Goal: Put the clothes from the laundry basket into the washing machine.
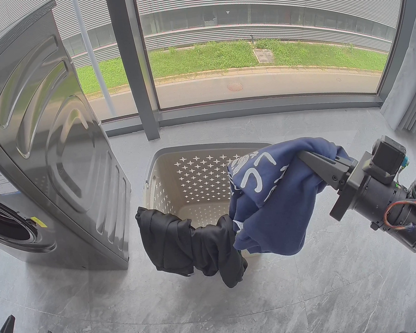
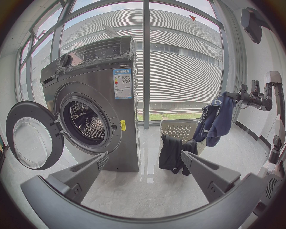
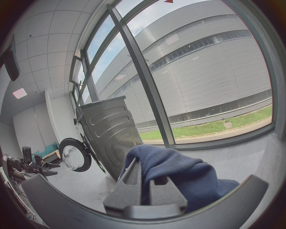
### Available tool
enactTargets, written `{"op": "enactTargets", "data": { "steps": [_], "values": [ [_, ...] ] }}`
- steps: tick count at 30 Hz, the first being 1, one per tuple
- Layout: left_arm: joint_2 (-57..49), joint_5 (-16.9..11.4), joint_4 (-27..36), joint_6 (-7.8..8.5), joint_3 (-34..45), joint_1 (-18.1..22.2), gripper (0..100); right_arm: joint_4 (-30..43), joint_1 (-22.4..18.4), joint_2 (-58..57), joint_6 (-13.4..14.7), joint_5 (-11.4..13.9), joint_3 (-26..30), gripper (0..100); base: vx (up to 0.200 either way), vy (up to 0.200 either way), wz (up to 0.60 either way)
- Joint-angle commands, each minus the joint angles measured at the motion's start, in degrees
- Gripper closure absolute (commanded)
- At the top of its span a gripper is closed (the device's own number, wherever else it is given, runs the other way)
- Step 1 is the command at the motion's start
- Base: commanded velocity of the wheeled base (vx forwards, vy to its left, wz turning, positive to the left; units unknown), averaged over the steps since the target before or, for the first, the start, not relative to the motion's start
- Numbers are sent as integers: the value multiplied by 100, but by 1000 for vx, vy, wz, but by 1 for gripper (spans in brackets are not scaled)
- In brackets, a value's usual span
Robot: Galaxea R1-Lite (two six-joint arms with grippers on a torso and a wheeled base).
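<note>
My right pincer (image 1: 310,159) is closed on a blue garment (image 1: 275,201) and holds it up in the air, over the right side of the laundry basket (image 1: 189,176). The cloth hangs down from my grip, and its lower part covers the near right corner of the basket. A black garment (image 1: 187,248) is draped over the near rim of the basket, and a large part of it hangs outside, toward the floor (image 1: 185,319). The washing machine (image 1: 58,141) stands to the left of the basket, just beside it. Its round door (image 2: 31,138) is swung open, so the drum (image 2: 86,122) is visible. My left pincer (image 2: 143,154) is low at my left side, its fingers spread apart with nothing between them.
</note>
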Motion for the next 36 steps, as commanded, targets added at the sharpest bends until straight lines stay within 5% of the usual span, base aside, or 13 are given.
{"op": "enactTargets", "data": {
  "steps": [1, 11, 36],
  "values": [
    [-95, -2, 1, 11, 92, 1, 0, -4, -6, -205, -1, 12, -15, 100, -200, 0, 0],
    [-95, -2, 1, 11, 92, 10, 0, 49, 29, -522, 25, 39, -58, 100, -20, 0, 0],
    [-95, -11, 10, 20, 92, 1, 0, -4, 64, -452, 96, 39, -41, 100, 0, 200, 0]
  ]
}}
